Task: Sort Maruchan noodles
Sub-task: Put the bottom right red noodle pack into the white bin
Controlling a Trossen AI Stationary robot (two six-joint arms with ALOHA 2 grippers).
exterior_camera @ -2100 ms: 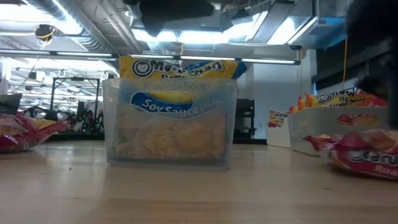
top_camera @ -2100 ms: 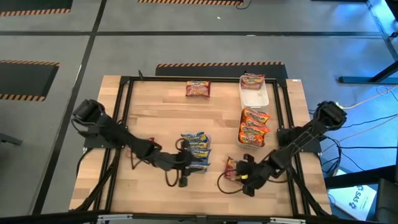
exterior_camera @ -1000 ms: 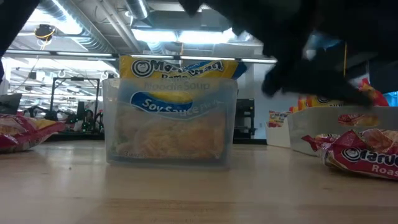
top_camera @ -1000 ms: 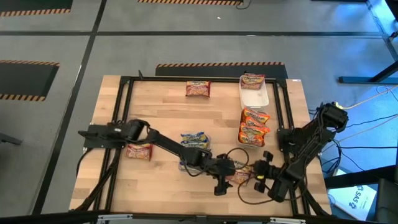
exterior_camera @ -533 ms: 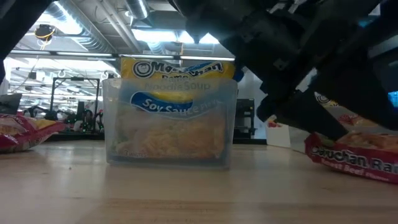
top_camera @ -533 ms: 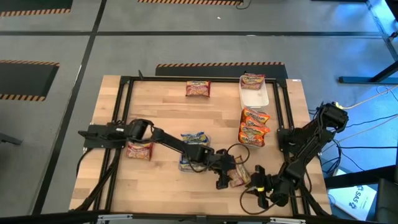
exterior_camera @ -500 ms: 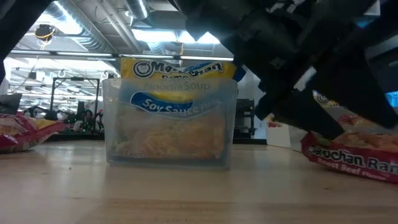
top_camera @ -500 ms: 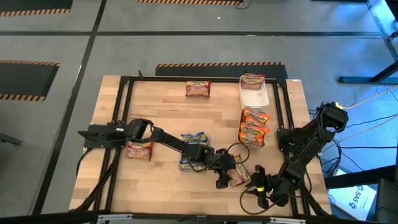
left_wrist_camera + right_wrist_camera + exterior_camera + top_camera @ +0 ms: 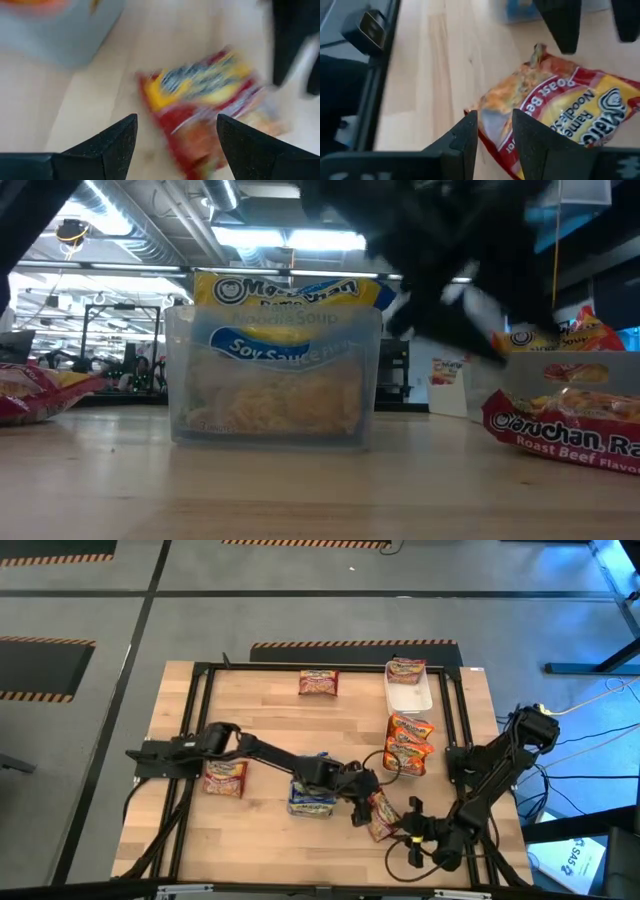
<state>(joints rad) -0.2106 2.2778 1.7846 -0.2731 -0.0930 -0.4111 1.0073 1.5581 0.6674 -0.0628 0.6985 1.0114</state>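
The right gripper (image 9: 415,836), slightly spread, sits near the front holding the dark red noodle packet (image 9: 379,816) by its edge, the wide-spread left gripper (image 9: 362,802) has pulled back off it, and farther back stand the packet-filled containers (image 9: 312,798).

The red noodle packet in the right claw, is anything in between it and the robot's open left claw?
Nothing visible is in the way. The left gripper hangs open right over the red noodle packet. The right gripper holds the packet by its edge, off to one side.
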